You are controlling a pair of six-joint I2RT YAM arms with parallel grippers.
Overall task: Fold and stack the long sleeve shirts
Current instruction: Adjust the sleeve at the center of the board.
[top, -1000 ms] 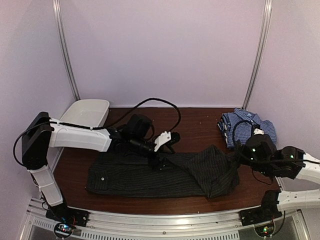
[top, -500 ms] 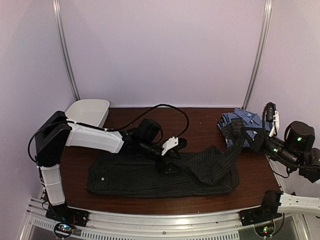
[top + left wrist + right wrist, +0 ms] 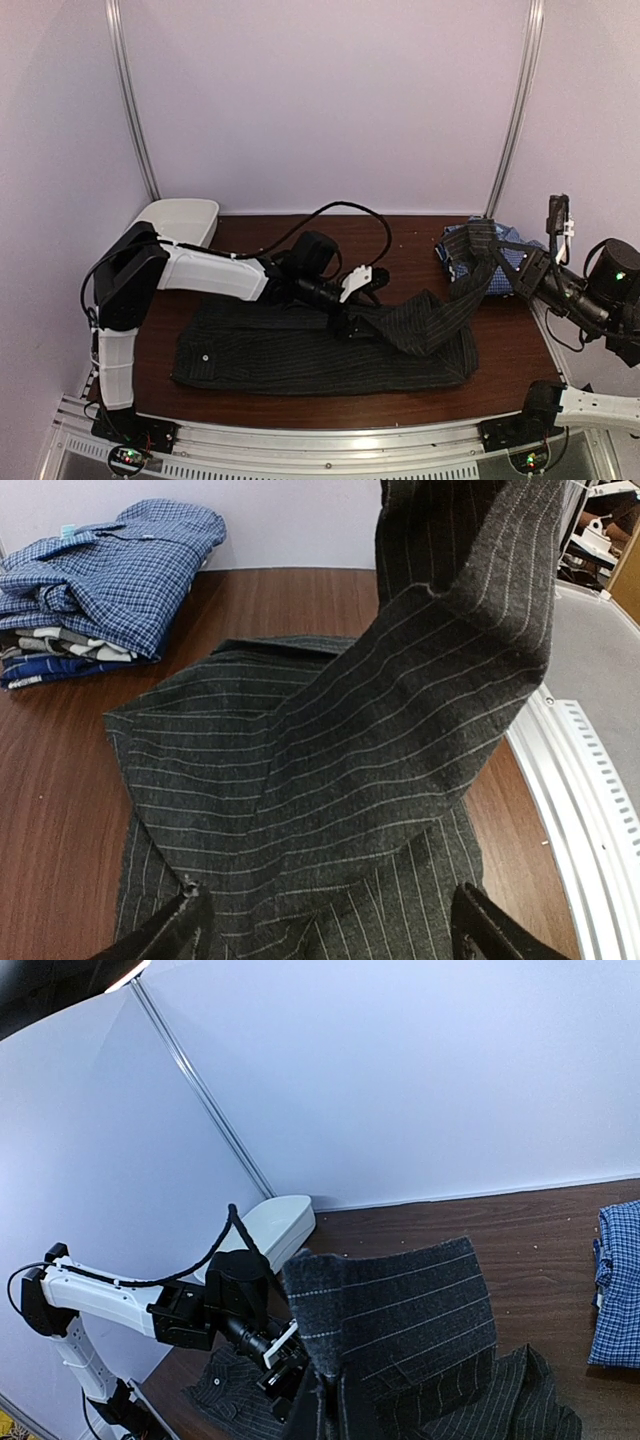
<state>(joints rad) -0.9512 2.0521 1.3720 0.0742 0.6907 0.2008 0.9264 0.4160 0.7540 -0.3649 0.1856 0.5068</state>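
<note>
Stretching leftward from the clamped right gripper (image 3: 507, 267), the sleeve (image 3: 450, 308) of the black pinstriped shirt (image 3: 290, 352) is held aloft; its body is laid lengthwise on the table (image 3: 400, 240) under the wide-spread, empty left gripper (image 3: 351, 303).

light: soft, even, walls (image 3: 330, 100) tinted lilac | top view: dimmish, black shirt (image 3: 300, 350) a dark mass, stripes faint, pole (image 3: 128, 100) leaning at the edge | my left wrist: stripes crisp, pale sheen on table (image 3: 300, 600), my fingers (image 3: 175, 935) blurred | my right wrist: top-left corner black, nearest cloth soft
</note>
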